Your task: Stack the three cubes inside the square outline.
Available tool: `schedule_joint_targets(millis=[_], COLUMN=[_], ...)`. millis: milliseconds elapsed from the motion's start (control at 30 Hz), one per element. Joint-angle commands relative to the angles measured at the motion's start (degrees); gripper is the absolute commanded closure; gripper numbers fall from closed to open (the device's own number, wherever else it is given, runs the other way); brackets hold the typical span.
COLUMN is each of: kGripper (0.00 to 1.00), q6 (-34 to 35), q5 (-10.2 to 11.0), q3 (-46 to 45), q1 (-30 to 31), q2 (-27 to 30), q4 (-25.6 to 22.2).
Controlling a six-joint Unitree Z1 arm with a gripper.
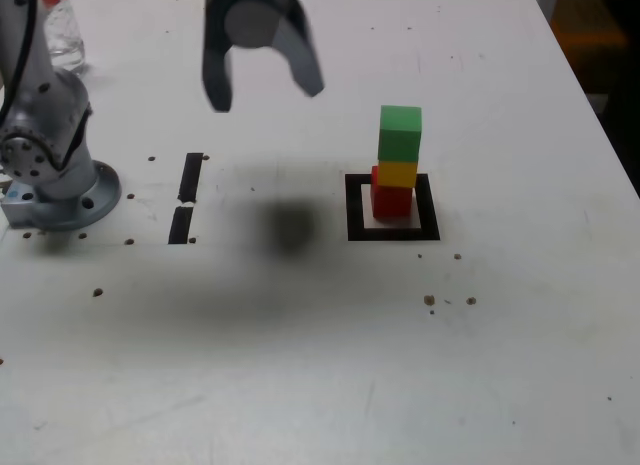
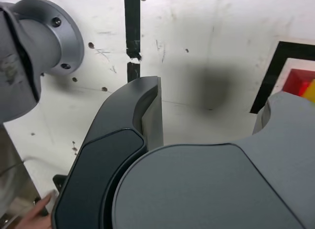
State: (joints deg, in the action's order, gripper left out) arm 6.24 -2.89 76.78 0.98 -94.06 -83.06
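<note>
Stack looked done: red cube at the bottom, yellow cube on it, green cube on top, all inside the square outline. The stack leaned slightly but was standing. Gripper was raised above the table with jaws spread and nothing between them. The stack sat below it, off to the exterior view's right, well apart. Judged nothing left but to keep clear of the tower. White table was scuffed, with small holes and specks. Two short black tape strips lay below the gripper toward the arm base. A clear bottle stood at the far corner.
</note>
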Motion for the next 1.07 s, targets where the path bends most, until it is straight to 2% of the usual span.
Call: schedule_joint_targets(millis=[0,167,467,767,1033], kGripper=[0.22,0.22,0.22,0.22,0.22], q6=[0.2,0.2,-1.1,-2.7,-2.9], q5=[-1.1,-2.6,-2.5,-0.8,1.5], q3=[-3.9,-12.1,-21.7,-27.0,-27.9], q1=[0.7,1.8,2.1,2.1,2.1], q2=[0.8,0.9,0.2,-0.1,0.2], q4=[3.2,11.2,21.4,28.8,30.3])
